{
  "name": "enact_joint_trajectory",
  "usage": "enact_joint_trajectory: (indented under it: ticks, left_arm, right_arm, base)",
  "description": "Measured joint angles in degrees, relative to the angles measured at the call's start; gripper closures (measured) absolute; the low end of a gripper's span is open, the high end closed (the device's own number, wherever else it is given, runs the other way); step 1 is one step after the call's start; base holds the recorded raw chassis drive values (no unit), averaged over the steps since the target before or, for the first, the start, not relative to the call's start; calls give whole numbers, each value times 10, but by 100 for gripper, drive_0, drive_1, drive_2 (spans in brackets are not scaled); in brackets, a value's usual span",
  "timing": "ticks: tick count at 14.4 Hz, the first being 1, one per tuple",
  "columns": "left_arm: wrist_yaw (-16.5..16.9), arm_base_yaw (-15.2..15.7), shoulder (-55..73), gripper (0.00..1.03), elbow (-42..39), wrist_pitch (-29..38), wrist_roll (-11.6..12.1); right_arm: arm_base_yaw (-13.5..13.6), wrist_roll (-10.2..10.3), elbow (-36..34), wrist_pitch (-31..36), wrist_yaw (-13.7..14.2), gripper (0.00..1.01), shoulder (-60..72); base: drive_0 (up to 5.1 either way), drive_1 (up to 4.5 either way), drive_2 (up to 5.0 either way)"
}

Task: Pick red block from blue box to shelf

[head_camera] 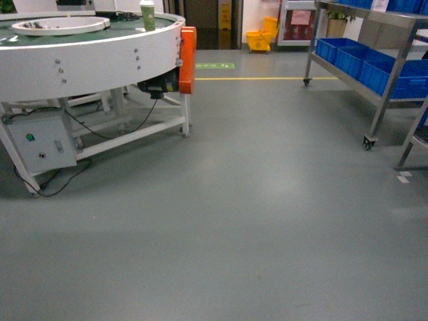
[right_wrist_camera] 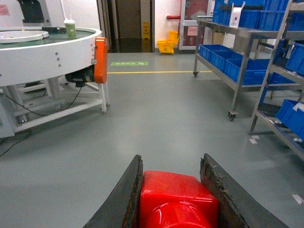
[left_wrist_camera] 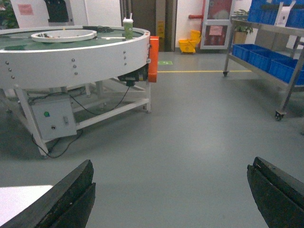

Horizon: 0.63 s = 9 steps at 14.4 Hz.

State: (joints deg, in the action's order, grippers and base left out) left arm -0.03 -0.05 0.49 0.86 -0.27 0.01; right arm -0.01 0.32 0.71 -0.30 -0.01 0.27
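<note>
In the right wrist view, my right gripper point(right_wrist_camera: 172, 164) is shut on the glossy red block point(right_wrist_camera: 176, 199), which fills the gap between both dark fingers above the grey floor. My left gripper point(left_wrist_camera: 171, 168) stands wide open with nothing between its fingers. The stainless-steel shelf point(right_wrist_camera: 244, 35) with dark blue crates stands ahead on the right, also seen in the head view as the shelf point(head_camera: 391, 63) and in the left wrist view as the shelf point(left_wrist_camera: 285, 52). The blue boxes are in view. Neither gripper shows in the head view.
A round white conveyor table point(head_camera: 87, 57) with an orange guard point(head_camera: 188, 59) and a green cup point(head_camera: 147, 15) stands at the left, cables trailing under it. A second rack point(right_wrist_camera: 285, 109) with blue crates is near right. A yellow mop bucket point(head_camera: 259, 39) sits far back.
</note>
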Motion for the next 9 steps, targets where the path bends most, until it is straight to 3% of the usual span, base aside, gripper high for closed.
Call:
enact_joint_trajectory:
  ticks: [9]
  left_arm:
    - [0,0,0,5,0,-1,0]
  right_arm:
    - [0,0,0,1,0,72,0]
  base:
    - [9,409,-390]
